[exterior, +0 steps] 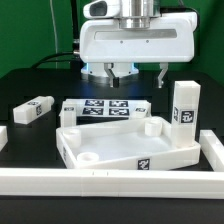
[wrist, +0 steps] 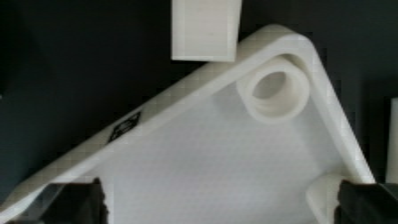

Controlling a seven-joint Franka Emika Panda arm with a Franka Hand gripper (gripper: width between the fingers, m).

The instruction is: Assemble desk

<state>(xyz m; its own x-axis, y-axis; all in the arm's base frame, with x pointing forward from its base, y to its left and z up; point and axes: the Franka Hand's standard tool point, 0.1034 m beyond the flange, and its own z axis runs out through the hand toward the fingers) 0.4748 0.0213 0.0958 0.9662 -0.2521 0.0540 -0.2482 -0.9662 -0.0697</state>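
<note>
The white desk top [exterior: 120, 145] lies rim up near the front of the black table, with round sockets in its corners. My gripper [exterior: 137, 73] hangs open above its far side, holding nothing. In the wrist view the desk top [wrist: 214, 150] fills the picture between my two dark fingertips [wrist: 80, 205], and my gripper [wrist: 217, 205] stands wide over its inner face. Two corner sockets show, and a white leg [wrist: 208, 28] sits just past one corner. One leg [exterior: 33, 110] lies at the exterior view's left. Another leg [exterior: 185, 105] stands upright at the right.
The marker board [exterior: 105, 108] lies flat behind the desk top, under my hand. A long white rail [exterior: 110, 182] edges the table's front and turns up the exterior view's right side [exterior: 212, 150]. Black table [exterior: 30, 140] shows around the parts.
</note>
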